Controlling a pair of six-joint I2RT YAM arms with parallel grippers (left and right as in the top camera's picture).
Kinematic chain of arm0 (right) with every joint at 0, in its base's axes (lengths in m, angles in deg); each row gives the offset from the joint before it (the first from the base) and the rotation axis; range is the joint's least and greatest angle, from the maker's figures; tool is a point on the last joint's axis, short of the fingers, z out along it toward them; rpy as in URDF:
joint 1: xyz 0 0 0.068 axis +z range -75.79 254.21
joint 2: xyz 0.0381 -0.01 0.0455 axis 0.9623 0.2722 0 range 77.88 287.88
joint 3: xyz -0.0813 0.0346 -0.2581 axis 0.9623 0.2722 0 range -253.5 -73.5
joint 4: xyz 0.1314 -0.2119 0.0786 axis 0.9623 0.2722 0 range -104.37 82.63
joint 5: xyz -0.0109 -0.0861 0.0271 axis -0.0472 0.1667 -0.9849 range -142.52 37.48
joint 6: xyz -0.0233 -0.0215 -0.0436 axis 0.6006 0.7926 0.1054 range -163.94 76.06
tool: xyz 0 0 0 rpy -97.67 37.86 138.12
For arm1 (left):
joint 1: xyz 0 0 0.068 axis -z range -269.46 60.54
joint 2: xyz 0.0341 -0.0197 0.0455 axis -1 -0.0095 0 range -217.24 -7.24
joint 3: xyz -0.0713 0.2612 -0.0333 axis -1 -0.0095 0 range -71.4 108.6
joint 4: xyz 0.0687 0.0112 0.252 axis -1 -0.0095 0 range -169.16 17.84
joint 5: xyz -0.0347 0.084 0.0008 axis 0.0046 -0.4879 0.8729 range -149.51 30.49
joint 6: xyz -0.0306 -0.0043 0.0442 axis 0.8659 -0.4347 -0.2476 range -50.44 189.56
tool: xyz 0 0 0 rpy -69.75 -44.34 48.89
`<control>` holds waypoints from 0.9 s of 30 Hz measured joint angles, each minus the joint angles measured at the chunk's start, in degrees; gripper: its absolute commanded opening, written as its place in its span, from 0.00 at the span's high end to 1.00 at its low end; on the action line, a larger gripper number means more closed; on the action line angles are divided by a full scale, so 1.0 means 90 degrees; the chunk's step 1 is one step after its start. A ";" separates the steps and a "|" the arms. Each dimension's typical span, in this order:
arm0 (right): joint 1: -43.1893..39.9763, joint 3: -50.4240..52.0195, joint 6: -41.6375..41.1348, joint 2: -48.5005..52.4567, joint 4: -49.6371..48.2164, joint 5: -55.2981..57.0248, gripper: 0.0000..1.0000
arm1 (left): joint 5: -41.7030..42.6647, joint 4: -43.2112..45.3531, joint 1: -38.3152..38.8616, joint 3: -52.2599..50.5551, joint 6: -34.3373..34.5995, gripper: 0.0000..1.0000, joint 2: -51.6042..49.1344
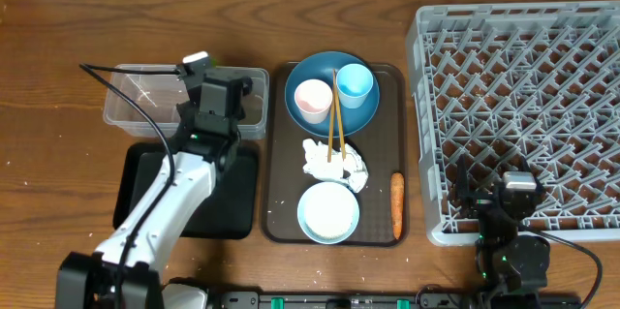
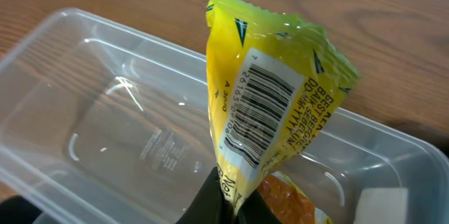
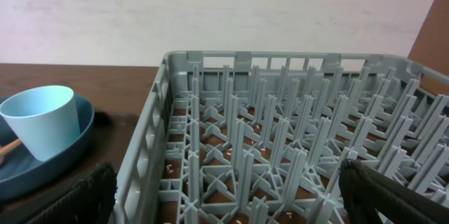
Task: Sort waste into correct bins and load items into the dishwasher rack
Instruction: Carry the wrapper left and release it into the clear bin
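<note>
- The snack wrapper (image 2: 273, 112), judged light, crinkly and slippery, is pinched at one end by the left end effector (image 2: 226, 197) above the clear tub (image 2: 105, 133).
- The right end effector (image 3: 228, 185) is spread.

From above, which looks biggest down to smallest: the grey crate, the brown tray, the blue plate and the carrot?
1. grey crate
2. brown tray
3. blue plate
4. carrot
All sit near table level, so nearness to the camera hardly skews this.
</note>
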 measured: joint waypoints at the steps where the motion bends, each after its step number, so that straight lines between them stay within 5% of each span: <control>1: 0.0000 0.0000 0.0000 0.0000 -0.0002 0.0000 0.01 | 0.0061 0.0036 -0.0049 0.0000 0.0015 0.93 -0.0070; 8: 0.0000 0.0000 0.0000 0.0000 -0.0002 0.0000 0.01 | 0.0231 0.0146 -0.0206 0.0000 0.0039 0.87 -0.0376; 11: 0.0000 0.0000 0.0000 0.0000 -0.0002 0.0000 0.01 | 0.0257 0.0168 -0.0206 0.0000 0.0019 0.74 -0.0376; 27: 0.0000 0.0000 0.0000 0.0000 -0.0002 0.0000 0.01 | 0.0294 0.0282 -0.0206 0.0000 0.0078 0.61 -0.0376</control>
